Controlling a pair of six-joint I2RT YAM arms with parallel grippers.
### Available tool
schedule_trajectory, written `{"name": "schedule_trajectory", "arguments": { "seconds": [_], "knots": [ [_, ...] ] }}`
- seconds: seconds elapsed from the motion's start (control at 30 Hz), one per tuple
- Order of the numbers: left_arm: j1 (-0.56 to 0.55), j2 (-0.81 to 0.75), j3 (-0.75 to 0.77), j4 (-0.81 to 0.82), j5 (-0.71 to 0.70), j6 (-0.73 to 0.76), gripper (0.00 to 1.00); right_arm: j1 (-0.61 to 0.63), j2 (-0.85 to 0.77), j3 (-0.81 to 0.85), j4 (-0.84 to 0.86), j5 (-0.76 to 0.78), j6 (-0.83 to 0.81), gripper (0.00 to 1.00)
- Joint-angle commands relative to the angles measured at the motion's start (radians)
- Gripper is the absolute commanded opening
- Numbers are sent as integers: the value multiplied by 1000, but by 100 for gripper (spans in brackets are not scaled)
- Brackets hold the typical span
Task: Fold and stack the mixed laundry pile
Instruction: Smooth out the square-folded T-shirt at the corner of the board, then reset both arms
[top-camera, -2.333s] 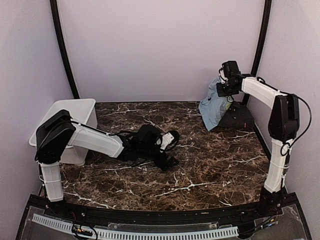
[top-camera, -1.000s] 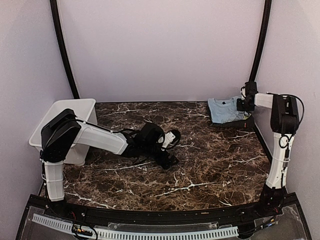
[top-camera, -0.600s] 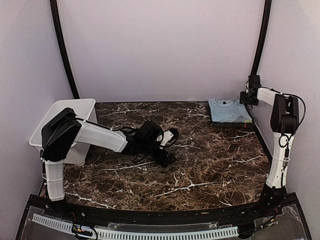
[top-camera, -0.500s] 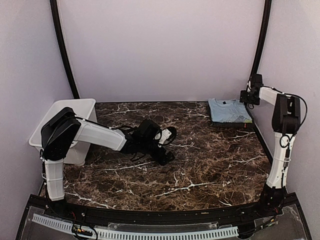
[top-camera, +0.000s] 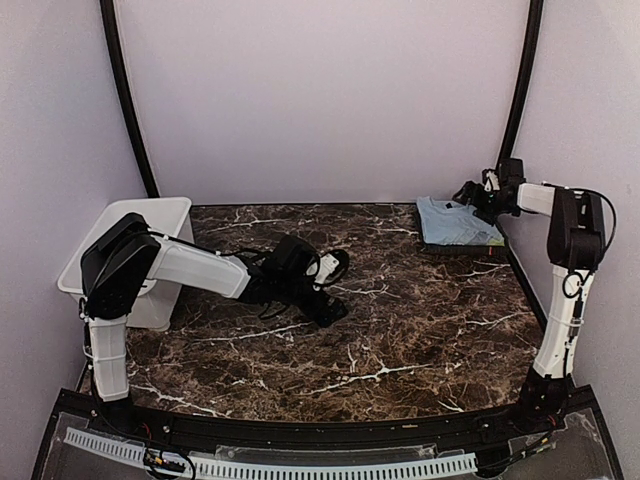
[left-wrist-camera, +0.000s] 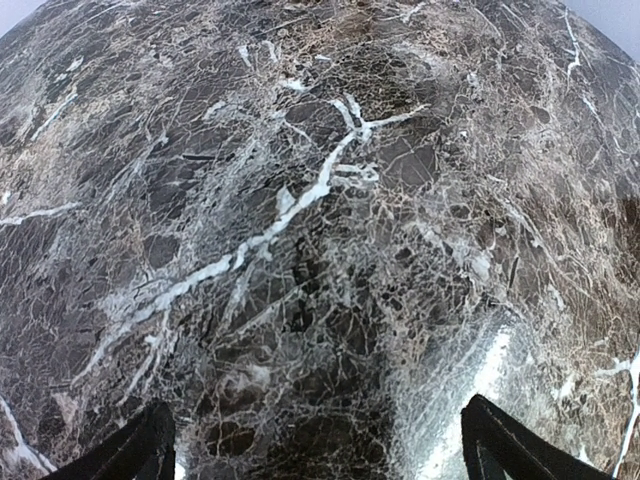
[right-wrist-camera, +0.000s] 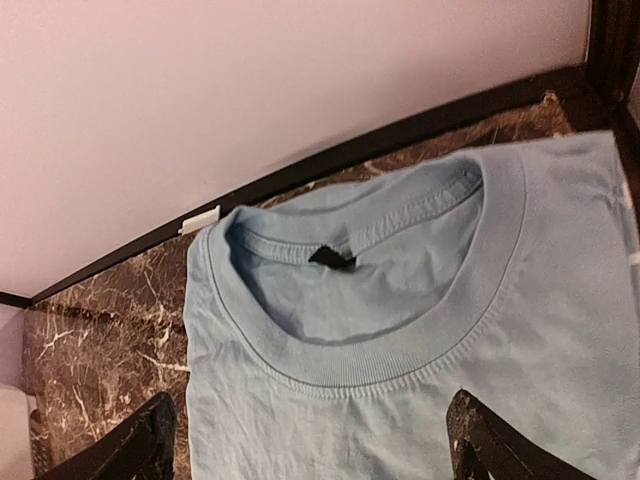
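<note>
The light blue T-shirt (top-camera: 455, 222) lies folded flat at the table's back right corner. In the right wrist view its ribbed collar (right-wrist-camera: 400, 355) faces up. A thin dark edge of the black shirt (top-camera: 462, 247) shows under its near side. My right gripper (top-camera: 470, 192) hovers over the T-shirt's back edge, open (right-wrist-camera: 310, 450), with nothing between its fingertips (right-wrist-camera: 135, 455). My left gripper (top-camera: 337, 290) hangs open low over the bare marble mid-table (left-wrist-camera: 320, 455), empty, with only the black fingertips (left-wrist-camera: 500, 445) showing.
A white plastic bin (top-camera: 140, 206) stands at the back left, beside my left arm's shoulder. Dark marble table (top-camera: 400, 330) runs between walls on three sides. A black post (top-camera: 520, 90) rises close behind my right gripper.
My right gripper opened and let go of the T-shirt, which now lies flat on the stack. It then lifted and drew left. My left gripper stayed open and edged slightly back.
</note>
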Motion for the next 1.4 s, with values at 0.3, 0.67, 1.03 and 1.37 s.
{"name": "schedule_trajectory", "arguments": {
  "seconds": [0.3,0.67,1.03,1.37],
  "knots": [
    [3,-116,-56,31,9,-58,99,-98,-41,-253,212,-36,160,91],
    [119,-244,-34,-59,42,-196,99,-144,-198,-199,131,-49,77,93],
    [352,-430,173,-359,-14,-254,99,69,-477,-206,20,-56,-66,99],
    [404,-490,54,-433,-25,-339,99,440,-732,-512,98,66,-97,99]
  ]
}}
